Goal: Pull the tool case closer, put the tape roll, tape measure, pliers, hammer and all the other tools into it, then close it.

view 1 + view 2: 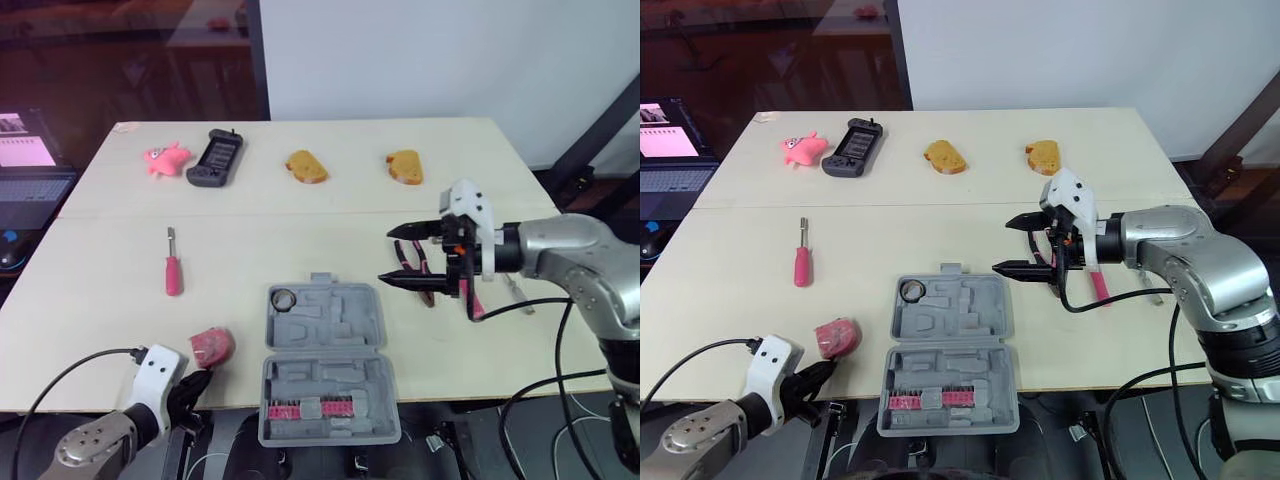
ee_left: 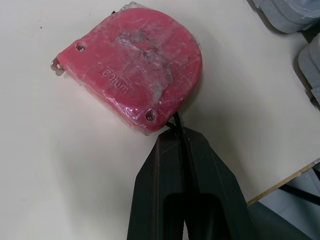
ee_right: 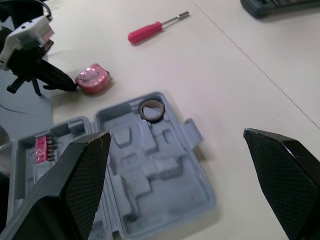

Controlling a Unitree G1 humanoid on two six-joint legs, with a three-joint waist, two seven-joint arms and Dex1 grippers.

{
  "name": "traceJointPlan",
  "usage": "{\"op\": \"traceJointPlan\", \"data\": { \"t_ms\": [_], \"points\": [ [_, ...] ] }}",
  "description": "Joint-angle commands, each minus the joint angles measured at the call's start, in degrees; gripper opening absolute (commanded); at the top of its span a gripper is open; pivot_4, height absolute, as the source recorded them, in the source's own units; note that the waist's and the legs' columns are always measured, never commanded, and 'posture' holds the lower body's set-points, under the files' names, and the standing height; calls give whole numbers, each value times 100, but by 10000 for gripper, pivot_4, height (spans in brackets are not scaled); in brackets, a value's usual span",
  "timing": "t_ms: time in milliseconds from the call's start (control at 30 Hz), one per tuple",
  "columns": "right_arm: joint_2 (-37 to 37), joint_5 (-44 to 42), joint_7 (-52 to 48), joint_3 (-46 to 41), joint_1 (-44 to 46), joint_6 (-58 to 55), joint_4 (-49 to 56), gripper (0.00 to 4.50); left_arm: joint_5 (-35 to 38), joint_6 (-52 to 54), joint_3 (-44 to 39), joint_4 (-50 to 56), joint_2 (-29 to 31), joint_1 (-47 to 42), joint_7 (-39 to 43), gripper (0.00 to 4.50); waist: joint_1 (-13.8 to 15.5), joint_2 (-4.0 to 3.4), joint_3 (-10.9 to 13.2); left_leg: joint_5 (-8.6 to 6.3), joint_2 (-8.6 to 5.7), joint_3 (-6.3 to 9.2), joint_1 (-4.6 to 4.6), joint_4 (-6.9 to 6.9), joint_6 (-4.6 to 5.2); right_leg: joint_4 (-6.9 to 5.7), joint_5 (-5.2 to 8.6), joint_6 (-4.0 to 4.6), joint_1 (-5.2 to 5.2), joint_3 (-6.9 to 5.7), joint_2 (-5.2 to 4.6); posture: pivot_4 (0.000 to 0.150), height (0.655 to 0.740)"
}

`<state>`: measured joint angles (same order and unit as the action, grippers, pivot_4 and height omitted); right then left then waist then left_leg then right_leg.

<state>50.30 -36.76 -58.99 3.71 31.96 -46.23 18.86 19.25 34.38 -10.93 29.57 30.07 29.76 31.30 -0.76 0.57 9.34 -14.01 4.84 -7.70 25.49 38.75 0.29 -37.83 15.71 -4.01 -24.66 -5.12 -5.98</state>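
The grey tool case lies open near the table's front edge, with the tape roll in a pocket of its far half and red bits in its near half. Left of the case sits the pink tape measure. My left gripper is shut, its tips touching the tape measure's near edge. My right gripper hangs open just right of the case's far corner, nothing between its fingers. The pink-handled pliers lie under it. A pink handle lies beyond. A red screwdriver rests far left.
Along the table's far side lie a pink plush toy, a black game controller and two toy bread slices. A laptop stands off the table's left edge. A small metal tool lies right of my right wrist.
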Motion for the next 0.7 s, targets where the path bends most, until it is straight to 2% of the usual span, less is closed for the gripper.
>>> {"op": "traceJointPlan", "data": {
  "t_ms": [33,200,300,333,500,567,700],
  "points": [
    [-27,13,-131,-38,176,121,73,45000,226,105,-205,47,48,15,115,548,16,1,1,0,0,0,1,0,0,0,0,0,0,0,0,1500,7188],
    [-26,71,-269,-22,206,185,-5,45000,862,150,-678,299,163,327,628,23375,0,0,3,0,1,0,2,-1,0,3,0,0,-1,0,-2,1500,7188],
    [-16,92,-352,-20,209,211,-42,45000,963,-204,-1065,260,243,610,966,39436,0,1,5,-1,0,0,2,-2,-1,4,0,0,-2,0,-3,1500,7188],
    [-6,88,-387,-26,212,211,-53,45000,989,-496,-1354,170,261,662,1131,43506,-1,3,6,-7,0,0,2,-2,-11,5,0,0,-3,0,-3,1500,7188],
    [18,120,-510,-54,200,232,-77,45000,1055,-1554,-2090,-371,568,558,2011,44323,16,-1,9,-10,0,0,3,-2,-18,9,0,1,-5,-2,-5,1500,7188],
    [10,115,-542,-64,200,220,-60,45000,980,-1883,-2079,-637,764,403,2359,44323,11,-1,9,-10,-3,-3,5,-3,-18,16,0,1,-4,-2,-10,1500,7188],
    [88,20,-686,-65,167,132,112,45000,834,-2494,-1793,-1535,1573,-352,3444,44323,20,-3,9,-10,-2,-7,5,-9,-17,21,-1,1,-6,-7,-9,1500,7188]
  ]
}}
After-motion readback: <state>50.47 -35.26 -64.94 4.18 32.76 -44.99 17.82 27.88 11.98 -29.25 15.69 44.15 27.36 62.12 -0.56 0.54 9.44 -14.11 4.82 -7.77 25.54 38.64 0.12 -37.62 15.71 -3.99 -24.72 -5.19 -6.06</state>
